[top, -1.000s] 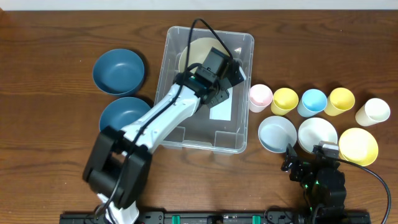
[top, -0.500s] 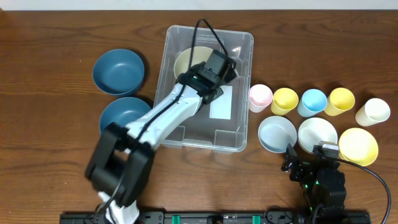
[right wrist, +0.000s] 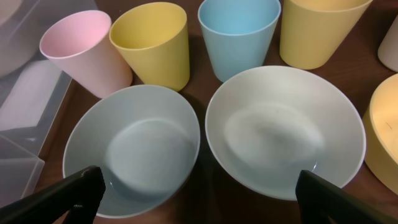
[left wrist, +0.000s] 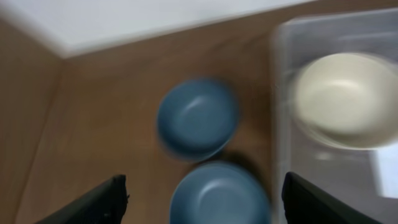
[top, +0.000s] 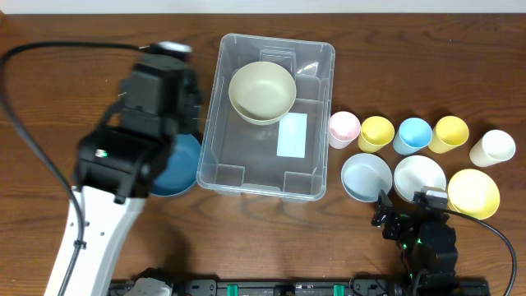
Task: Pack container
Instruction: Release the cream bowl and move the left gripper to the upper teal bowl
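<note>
The clear container (top: 220, 123) stands at the table's centre with a cream bowl (top: 262, 92) resting in its far half beside a white label (top: 292, 136). In the left wrist view the same cream bowl (left wrist: 341, 99) lies to the right, inside the container's wall (left wrist: 280, 124). My left gripper (left wrist: 204, 186) is open and empty, hanging high over two dark blue bowls (left wrist: 198, 118) (left wrist: 221, 196) left of the container. The right gripper (right wrist: 199, 183) is open and empty, low at the near right, facing a pale blue bowl (right wrist: 134, 149) and a white bowl (right wrist: 283, 130).
Right of the container stands a row of cups: pink (top: 343, 127), yellow (top: 376, 131), blue (top: 412, 134), yellow (top: 451, 131), cream (top: 493, 148). A yellow bowl (top: 473, 193) sits at the far right. My raised left arm (top: 123, 156) hides most of the blue bowls from overhead.
The left gripper opened and let go of the cream bowl inside the container, then rose and swung left over the blue bowls. The right arm stayed still.
</note>
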{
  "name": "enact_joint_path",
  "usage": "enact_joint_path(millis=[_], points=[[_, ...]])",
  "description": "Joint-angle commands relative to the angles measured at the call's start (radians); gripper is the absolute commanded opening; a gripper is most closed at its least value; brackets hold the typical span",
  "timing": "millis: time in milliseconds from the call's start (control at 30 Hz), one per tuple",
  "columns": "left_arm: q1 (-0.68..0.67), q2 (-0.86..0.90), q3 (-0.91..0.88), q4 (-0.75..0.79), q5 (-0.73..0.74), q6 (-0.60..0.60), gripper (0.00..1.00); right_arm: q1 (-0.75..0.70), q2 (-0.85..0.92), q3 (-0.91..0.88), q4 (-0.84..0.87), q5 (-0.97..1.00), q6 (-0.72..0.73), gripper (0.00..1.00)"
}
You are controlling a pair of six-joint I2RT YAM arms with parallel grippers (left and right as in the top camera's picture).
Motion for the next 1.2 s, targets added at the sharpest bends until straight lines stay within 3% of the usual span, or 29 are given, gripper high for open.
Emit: enact_joint_path(millis=[0,100,267,400,633,900,1167], points=[[0.124,0.068,-0.03,-0.029,0.124,-0.1,0.8,-0.006,-0.006,-0.004,-0.002,0.003,0.01,0.99],[0.188,0.138,-0.04,-0.01,0.275,0.006,0.8,-0.006,-0.006,-0.004,-0.002,0.003,0.01,0.99],[0.227,0.303,-0.04,0.041,0.283,0.011,0.8,-0.006,-0.006,-0.004,-0.002,0.003,0.01,0.99],[0.227,0.459,-0.04,0.105,0.357,0.129,0.8,-0.006,-0.006,-0.004,-0.002,0.003,0.01,0.99],[0.229,0.644,-0.04,0.179,0.354,0.14,0.8,-0.006,-0.006,-0.004,-0.002,0.003,0.01,0.99],[0.23,0.708,-0.04,0.24,0.35,0.14,0.8,-0.006,-0.006,-0.004,-0.002,0.003,0.01,0.99],[0.245,0.772,-0.04,0.275,0.351,0.14,0.6,-0.006,-0.006,-0.004,-0.002,0.003,0.01,0.99]])
